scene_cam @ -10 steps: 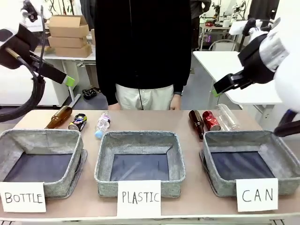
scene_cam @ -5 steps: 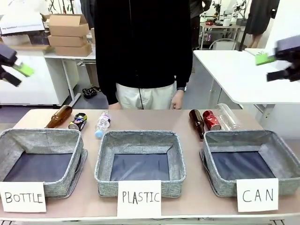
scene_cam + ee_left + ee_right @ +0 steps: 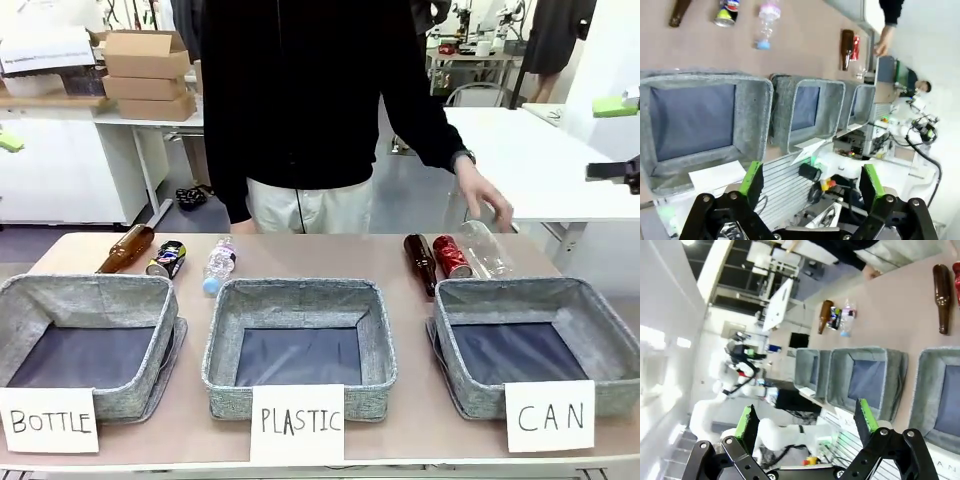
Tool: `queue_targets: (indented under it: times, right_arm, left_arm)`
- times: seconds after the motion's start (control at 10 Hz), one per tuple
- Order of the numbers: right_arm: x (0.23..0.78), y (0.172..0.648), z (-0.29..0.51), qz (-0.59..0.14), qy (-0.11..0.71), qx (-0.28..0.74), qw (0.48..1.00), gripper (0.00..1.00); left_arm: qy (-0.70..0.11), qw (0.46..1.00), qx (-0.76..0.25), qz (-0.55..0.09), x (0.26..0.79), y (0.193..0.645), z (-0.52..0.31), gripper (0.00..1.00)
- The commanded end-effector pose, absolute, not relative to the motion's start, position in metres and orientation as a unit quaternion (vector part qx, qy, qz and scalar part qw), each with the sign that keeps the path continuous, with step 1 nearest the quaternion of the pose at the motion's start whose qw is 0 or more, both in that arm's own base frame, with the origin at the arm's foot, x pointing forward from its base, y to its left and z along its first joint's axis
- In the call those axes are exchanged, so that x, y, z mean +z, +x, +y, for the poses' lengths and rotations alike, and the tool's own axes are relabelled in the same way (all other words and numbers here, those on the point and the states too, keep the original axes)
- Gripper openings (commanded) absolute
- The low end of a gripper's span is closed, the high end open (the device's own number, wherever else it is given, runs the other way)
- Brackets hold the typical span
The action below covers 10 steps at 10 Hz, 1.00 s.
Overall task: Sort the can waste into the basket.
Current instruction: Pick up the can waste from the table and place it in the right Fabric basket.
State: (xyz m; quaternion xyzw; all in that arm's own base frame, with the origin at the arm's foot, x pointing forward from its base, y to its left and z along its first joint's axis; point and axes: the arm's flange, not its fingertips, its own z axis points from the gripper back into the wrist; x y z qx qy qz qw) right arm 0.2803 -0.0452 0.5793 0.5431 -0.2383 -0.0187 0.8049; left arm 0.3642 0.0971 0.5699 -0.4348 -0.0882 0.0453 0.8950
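In the front view you see that both arms have drawn back to the frame edges within the last second. The right gripper (image 3: 610, 138) is now high at the right edge, with its jaws apart. The person's hand (image 3: 487, 200) has come down over the clear bottle (image 3: 485, 250), which lies just beside the red can (image 3: 451, 257) at the right of centre. The black can (image 3: 166, 260) lies at the left, beside a brown bottle (image 3: 126, 248). The CAN basket (image 3: 510, 288) at the lower right holds nothing, so no can is sorted yet. I judge it better that you wait until the hand leaves. In the left wrist view the left gripper (image 3: 811, 167) is wide open and empty, high above the baskets. In the right wrist view the fingers also stand open and hold nothing.
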Motion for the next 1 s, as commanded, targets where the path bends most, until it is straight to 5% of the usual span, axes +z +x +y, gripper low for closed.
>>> queue_targets:
  times: [0.0, 0.6, 0.9]
  right_arm:
    - [0.586, 0.277, -0.044, -0.260, 0.527, 0.001, 0.810, 1.00]
    - [0.586, 0.277, -0.044, -0.260, 0.527, 0.001, 0.810, 1.00]
    - [0.586, 0.277, -0.044, -0.260, 0.527, 0.001, 0.810, 1.00]
  left_arm:
    - [-0.433, 0.895, -0.014, -0.106, 0.583, 0.358, 0.086, 1.00]
    - [-0.422, 0.901, -0.008, -0.102, 0.583, 0.357, 0.084, 1.00]
    - [-0.176, 0.969, -0.060, -0.164, 0.564, 0.445, 0.016, 1.00]
